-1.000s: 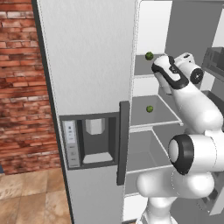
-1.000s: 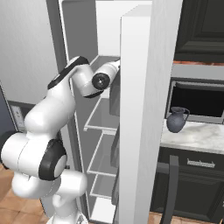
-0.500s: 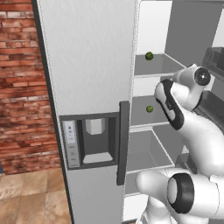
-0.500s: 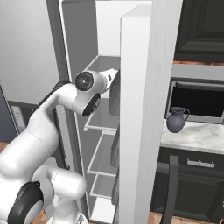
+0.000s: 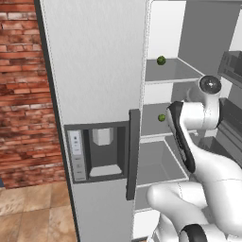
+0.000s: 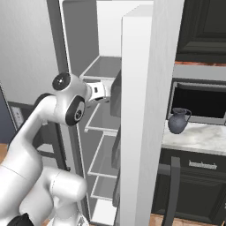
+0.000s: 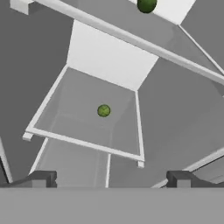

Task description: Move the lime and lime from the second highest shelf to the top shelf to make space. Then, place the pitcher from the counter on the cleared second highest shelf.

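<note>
Two limes are counted: one lime (image 5: 161,60) is seen on the top shelf (image 5: 175,73), the other lime (image 7: 103,110) on the second highest shelf (image 7: 87,118). One pitcher (image 6: 178,122) stands on the counter (image 6: 198,137). The tool (image 7: 109,178) is held wide open, empty.

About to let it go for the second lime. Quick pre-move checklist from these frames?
1. One lime already on the top shelf: ok.
2. Other lime alone on the second shelf, in plain sight in the hand view: ok.
3. Gripper open and empty, fingertips wide apart: ok.
4. Gripper lined up with that lime: ok, roughly centred, not yet near.
5. Fridge door open, clear of the arm: ok.
6. Pitcher upright on the counter: ok.
</note>
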{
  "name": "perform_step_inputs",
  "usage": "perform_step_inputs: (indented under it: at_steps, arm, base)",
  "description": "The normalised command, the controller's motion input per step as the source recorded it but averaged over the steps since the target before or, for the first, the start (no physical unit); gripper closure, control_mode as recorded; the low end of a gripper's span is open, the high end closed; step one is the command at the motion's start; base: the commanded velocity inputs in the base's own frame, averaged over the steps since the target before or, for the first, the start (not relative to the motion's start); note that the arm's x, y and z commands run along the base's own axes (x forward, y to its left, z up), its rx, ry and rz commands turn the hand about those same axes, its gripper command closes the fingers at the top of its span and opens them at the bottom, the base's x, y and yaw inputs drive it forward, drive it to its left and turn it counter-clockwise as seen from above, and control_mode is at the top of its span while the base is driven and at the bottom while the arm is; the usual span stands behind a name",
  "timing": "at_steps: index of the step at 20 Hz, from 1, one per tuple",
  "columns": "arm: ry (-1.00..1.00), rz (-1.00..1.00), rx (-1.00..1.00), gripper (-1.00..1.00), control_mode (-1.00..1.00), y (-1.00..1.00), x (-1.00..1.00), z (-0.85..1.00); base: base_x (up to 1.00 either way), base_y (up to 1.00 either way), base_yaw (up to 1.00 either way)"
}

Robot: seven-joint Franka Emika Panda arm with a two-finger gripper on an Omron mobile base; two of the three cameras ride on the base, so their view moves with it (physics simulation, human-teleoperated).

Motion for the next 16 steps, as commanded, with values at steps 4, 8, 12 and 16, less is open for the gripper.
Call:
perform_step_inputs:
  at_steps: [4,8,12,16]
  arm:
    - [0.11,-0.24,0.10,-1.00,-1.00,0.12,-0.16,-0.23]
    - [0.18,-0.20,0.14,-1.00,-1.00,0.02,-0.02,-0.21]
    - [0.12,-0.08,0.19,-1.00,-1.00,0.00,0.01,-0.22]
    - [0.03,0.00,0.21,-1.00,-1.00,0.00,0.11,-0.36]
  base:
    - [0.00,0.00,0.00]
    - [0.00,0.00,0.00]
    - [0.00,0.00,0.00]
    - [0.00,0.00,0.00]
